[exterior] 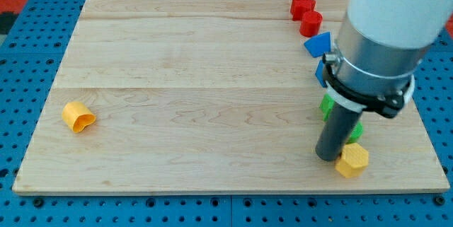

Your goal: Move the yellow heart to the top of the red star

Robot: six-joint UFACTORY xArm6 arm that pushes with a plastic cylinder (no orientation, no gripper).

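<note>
The yellow heart lies near the board's left edge, low in the view. The red star sits at the view's top right, far from the heart. My tip rests on the board at the lower right, just left of a yellow hexagon and far to the right of the heart. The arm's grey body hides part of the blocks on the right.
A red cylinder sits just below the red star, with a blue block under it. A second blue block and two green blocks are partly hidden behind the arm. The wooden board lies on a blue pegboard.
</note>
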